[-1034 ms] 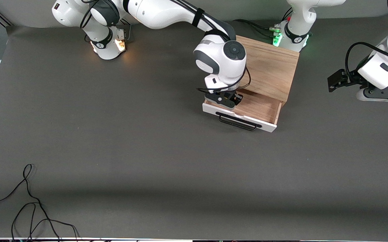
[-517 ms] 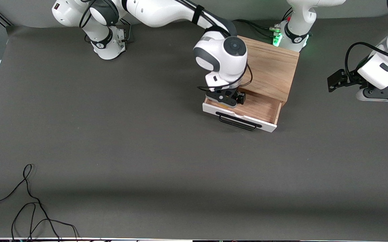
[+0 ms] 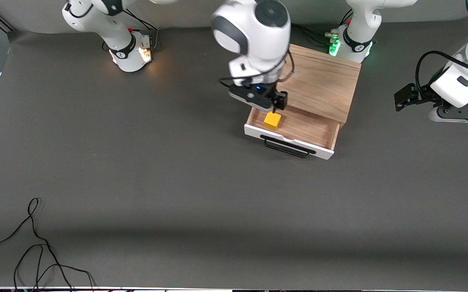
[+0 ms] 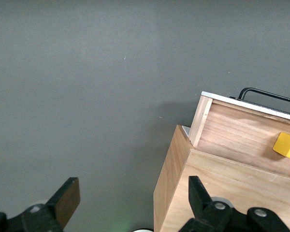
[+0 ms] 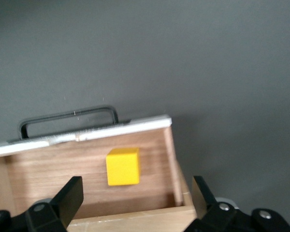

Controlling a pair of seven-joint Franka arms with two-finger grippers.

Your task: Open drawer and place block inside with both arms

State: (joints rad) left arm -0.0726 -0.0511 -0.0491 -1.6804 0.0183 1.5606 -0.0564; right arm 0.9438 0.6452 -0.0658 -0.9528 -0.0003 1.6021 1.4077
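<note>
The drawer [image 3: 294, 132] is pulled open above the middle of the picture, and the yellow block [image 3: 272, 121] sits inside it, at the end toward the right arm. It looks small, hard and light (pinch its flat sides). Just above, the right gripper [image 3: 258, 101] hangs wide open and empty; the left gripper [image 4: 130, 203] waits at the right edge, open and empty too.

Front cam: high, facing the arm bases, sees whole table [image 3: 136, 182]. Both wrist cams look down, close on the open drawer [image 3: 294, 129]; all three share the yellow block [image 5: 123, 166].
</note>
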